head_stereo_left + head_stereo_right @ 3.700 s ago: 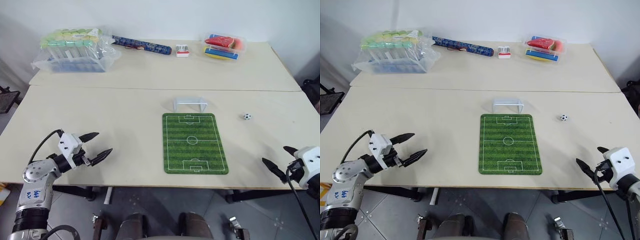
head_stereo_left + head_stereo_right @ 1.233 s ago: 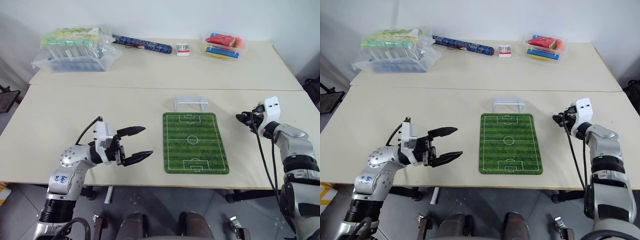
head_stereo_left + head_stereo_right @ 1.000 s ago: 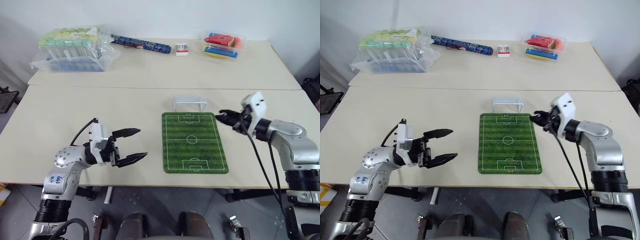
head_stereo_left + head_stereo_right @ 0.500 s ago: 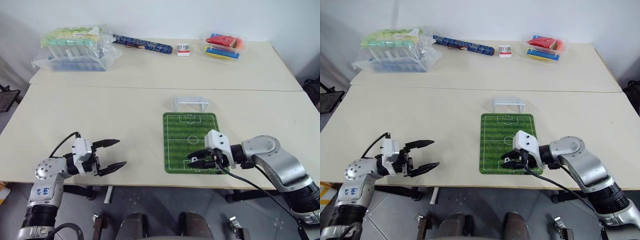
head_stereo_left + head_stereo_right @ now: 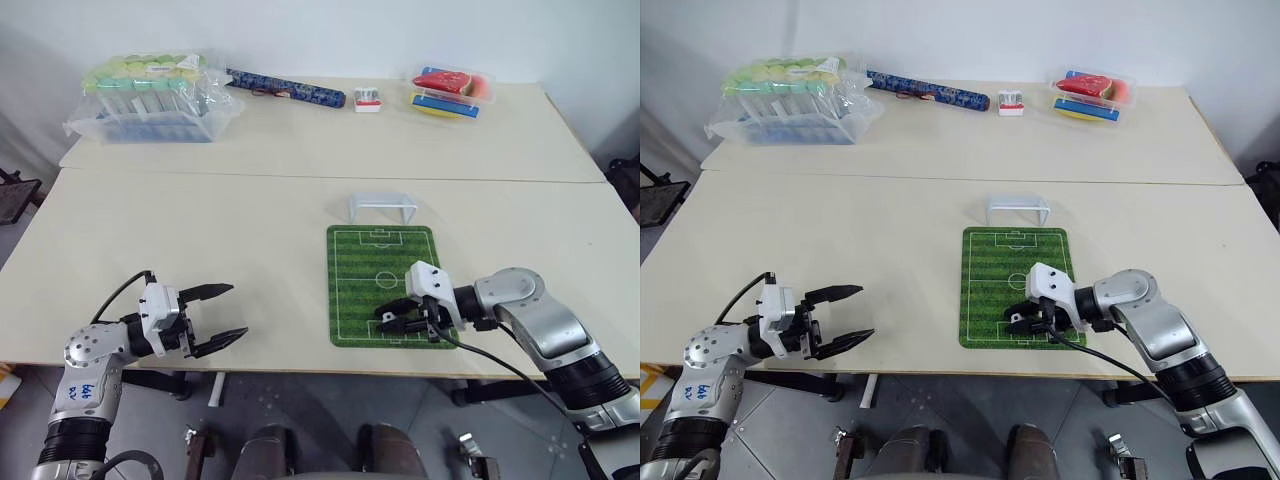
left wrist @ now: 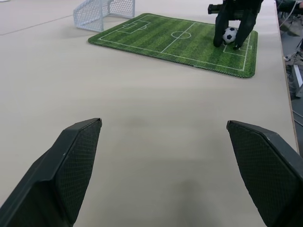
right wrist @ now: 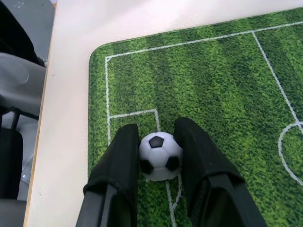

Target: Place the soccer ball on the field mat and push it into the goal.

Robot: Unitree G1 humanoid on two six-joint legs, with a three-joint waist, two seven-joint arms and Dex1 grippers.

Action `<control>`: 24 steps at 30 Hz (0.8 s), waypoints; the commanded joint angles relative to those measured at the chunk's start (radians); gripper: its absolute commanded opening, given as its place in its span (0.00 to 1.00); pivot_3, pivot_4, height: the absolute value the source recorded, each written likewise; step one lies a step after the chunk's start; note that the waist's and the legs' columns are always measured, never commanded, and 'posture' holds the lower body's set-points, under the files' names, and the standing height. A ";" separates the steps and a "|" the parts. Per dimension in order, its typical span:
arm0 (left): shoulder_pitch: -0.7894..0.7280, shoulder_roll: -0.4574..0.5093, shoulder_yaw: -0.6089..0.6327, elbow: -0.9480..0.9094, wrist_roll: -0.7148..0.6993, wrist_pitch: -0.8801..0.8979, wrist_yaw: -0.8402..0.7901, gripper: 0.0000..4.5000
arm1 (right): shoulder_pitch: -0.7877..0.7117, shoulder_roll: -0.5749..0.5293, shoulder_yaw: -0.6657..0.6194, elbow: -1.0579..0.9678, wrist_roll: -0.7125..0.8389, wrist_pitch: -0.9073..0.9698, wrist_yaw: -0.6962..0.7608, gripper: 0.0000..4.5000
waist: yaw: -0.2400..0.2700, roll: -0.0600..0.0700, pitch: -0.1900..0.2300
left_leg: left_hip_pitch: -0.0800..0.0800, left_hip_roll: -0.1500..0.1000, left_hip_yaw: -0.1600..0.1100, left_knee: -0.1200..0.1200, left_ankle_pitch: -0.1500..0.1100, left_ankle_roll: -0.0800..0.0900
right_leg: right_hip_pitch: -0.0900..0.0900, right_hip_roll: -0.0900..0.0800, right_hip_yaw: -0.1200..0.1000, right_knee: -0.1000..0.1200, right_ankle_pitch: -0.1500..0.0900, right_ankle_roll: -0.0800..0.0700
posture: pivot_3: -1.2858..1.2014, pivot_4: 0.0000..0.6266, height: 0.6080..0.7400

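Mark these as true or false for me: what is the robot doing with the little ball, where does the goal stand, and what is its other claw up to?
1. The right gripper clamps the soccer ball. True.
2. The ball is over the field mat. True.
3. The ball is already inside the goal. False: it sits near the mat's end farthest from the goal.
4. The left gripper holds something. False: it is open and empty.
5. The goal stands in the mat's middle. False: it stands on the table, just beyond the mat's far end.
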 commanded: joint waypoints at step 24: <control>-0.062 0.000 0.002 0.021 0.014 -0.010 0.008 1.00 | 0.060 -0.009 0.015 -0.011 -0.031 -0.040 0.035 0.35 | 0.001 -0.001 0.000 | 0.000 0.000 0.000 0.000 0.000 0.000 | 0.001 0.000 0.000 0.000 0.000 0.000 | 0.52 0.24 1.00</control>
